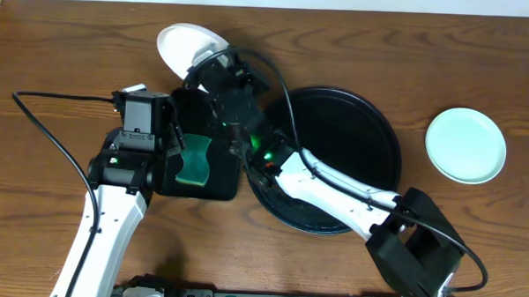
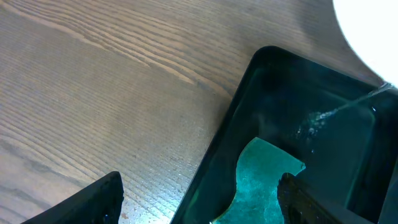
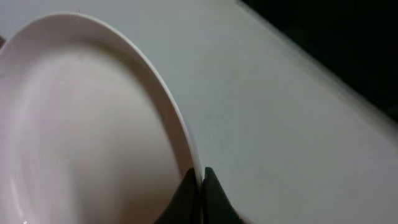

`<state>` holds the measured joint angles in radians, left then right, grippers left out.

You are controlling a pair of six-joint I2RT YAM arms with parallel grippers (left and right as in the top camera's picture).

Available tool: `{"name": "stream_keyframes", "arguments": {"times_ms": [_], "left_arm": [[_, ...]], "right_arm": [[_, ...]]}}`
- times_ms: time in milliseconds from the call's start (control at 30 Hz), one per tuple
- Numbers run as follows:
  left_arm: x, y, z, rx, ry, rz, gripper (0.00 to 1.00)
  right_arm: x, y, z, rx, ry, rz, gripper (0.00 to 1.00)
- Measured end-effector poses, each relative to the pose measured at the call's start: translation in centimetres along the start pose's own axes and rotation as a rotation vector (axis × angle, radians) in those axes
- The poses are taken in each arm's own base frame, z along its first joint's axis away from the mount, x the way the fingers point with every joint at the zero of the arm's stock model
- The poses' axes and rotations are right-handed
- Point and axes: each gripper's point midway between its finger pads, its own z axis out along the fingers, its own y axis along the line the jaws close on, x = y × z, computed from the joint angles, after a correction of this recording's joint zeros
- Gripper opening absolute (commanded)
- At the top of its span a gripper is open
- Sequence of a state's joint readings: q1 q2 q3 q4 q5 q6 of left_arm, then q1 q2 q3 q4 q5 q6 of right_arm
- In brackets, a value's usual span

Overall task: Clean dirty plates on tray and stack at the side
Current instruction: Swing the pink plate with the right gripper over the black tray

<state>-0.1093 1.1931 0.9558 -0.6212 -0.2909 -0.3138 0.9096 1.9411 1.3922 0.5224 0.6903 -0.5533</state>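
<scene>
The tray (image 1: 371, 135), round and black with a raised rim, lies on the wooden table (image 1: 65, 53). The right arm (image 1: 334, 182) crosses above its left part. A smaller rectangular black tray (image 1: 219, 189) sits just beside the round tray's left edge and contains one green sponge (image 1: 195, 161), lying flat on its floor.

One pale-mint plate (image 1: 465, 145) lies flat on the table, well apart from the round tray on its right side. One white plate (image 1: 182, 44) is off the round tray, beyond its upper left, tilted and raised above the table.

The right gripper (image 3: 200, 186) is fully closed, its two fingertips pinching the rim of the white plate. The left gripper (image 2: 199, 202) hangs over the rectangular tray, left of the round tray, with its jaws spread wide and nothing between them.
</scene>
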Motion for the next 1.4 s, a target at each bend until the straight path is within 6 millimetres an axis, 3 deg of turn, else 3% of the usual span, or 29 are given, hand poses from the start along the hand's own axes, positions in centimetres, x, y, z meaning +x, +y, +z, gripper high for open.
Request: {"name": "stream_keyframes", "arguments": {"times_ms": [400, 1400], "left_arm": [[0.0, 0.0, 0.0, 0.000, 0.000, 0.000, 0.80], [0.0, 0.0, 0.0, 0.000, 0.000, 0.000, 0.80]], "right_arm": [[-3.6, -2.4, -1.2, 0.140, -0.094, -0.123, 0.01], [-3.3, -2.8, -1.3, 0.166, -0.070, -0.162, 0.01]]}}
